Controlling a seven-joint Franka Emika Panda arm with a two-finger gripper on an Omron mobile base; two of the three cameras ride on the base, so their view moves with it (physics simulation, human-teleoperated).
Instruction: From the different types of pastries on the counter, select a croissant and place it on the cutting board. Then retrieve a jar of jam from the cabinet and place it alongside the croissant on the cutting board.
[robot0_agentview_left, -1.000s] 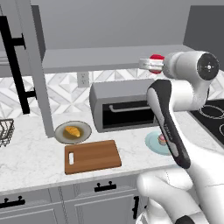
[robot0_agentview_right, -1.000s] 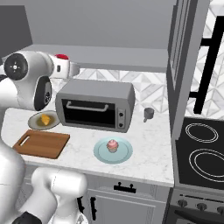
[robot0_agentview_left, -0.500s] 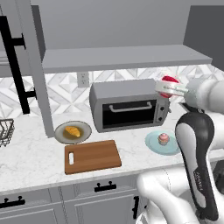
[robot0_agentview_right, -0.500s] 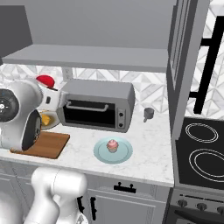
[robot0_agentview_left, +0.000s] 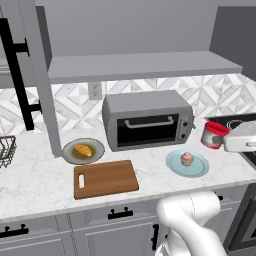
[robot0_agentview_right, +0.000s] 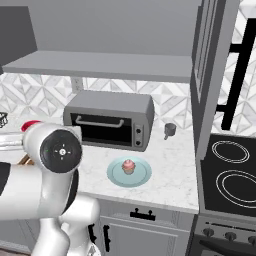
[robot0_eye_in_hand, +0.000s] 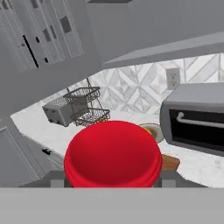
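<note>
Red and squat, the jar of jam sits clamped in the gripper, above the marbled counter right of the boxy toaster oven. Golden crescent croissant lies on a round plate behind the flat wooden cutting board.

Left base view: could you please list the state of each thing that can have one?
Jam jar: lid on, upright, held in the air by the hand.
Croissant: on its plate, not yet on the board.
Cutting board: bare, flat on the counter.
Toaster oven: door shut.
Cupcake: upright on the blue plate.
</note>
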